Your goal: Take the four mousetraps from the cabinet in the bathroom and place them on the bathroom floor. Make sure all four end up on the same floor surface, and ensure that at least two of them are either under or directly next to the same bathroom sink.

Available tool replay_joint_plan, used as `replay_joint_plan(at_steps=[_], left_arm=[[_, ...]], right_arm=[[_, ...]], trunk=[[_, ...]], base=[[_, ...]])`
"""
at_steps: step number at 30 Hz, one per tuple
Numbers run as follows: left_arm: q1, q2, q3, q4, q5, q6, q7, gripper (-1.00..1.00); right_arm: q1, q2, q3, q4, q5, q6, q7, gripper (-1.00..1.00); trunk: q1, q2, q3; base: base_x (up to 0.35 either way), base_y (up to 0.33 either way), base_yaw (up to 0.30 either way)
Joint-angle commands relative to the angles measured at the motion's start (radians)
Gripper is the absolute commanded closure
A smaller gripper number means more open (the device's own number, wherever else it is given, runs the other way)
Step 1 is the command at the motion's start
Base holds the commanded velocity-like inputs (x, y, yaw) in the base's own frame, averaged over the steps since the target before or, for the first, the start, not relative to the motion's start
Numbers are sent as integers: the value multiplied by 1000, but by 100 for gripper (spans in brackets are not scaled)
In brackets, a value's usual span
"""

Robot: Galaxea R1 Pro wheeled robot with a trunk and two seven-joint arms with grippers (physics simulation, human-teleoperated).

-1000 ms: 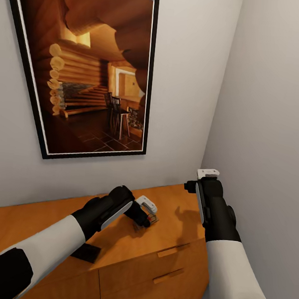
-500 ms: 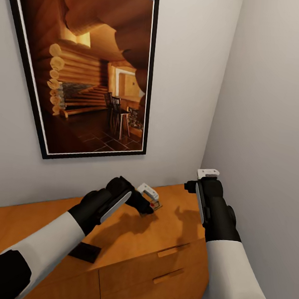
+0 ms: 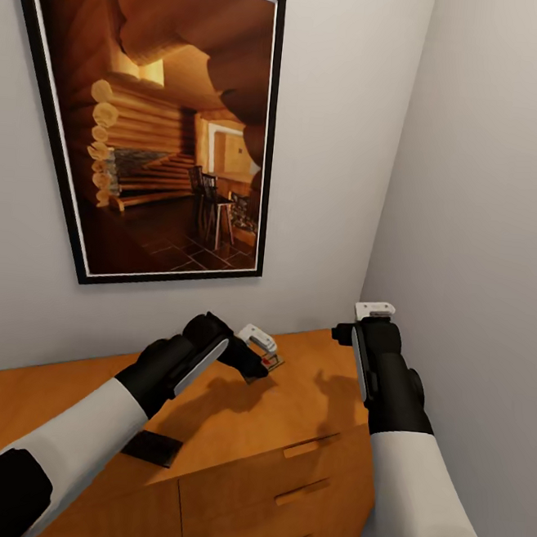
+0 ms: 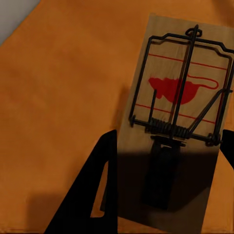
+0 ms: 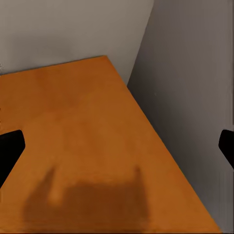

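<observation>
Overall light: we read it as even, soft and moderately bright, no visible lamp.
Walls: the wall (image 3: 347,136) is paler than the right-hand one, smooth shading, no hotspots.
Shadows: soft arm shadow on the cabinet (image 3: 305,403) top in the head view; 1 broad blurred shadow patch in the right wrist view.
Left wrist view: the near half of the mousetrap (image 4: 175,122) is dark, its far half lit.
Glare: we see none, though the picture (image 3: 164,119) has a warm glow of its own.
Sharpness: head view crisp; both wrist views slightly soft.
Distortion: the picture frame leans in the head view.
</observation>
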Motion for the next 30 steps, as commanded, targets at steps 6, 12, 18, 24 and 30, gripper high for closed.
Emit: replay_joint_plan(at_steps=[6, 12, 18, 24, 30], left_arm=[[-1, 33, 12, -7, -20, 3, -4, 100], [-1, 43, 15, -8, -25, 3, -4, 100], [-7, 49, 22, -14, -19, 3, 1, 100], [-19, 43, 56, -48, 14, 3, 36, 100], [-5, 37, 44, -27, 6, 3, 14, 100]], right_arm=[[-1, 4, -1, -1, -11, 3, -3, -100], [-1, 6, -1, -1, -16, 3, 0, -100], [-7, 1, 5, 5, -23, 3, 7, -100], [-5, -33, 38, 39, -57, 3, 40, -100], [10, -2, 27, 40, -49, 3, 29, -100]], trunk=[[0, -1, -1], [0, -1, -1], [0, -1, -1], [0, -1, -1], [0, -1, -1]], base=[[-272, 0, 0], [-329, 0, 0], [-285, 0, 0], [0, 0, 0], [0, 0, 0]])
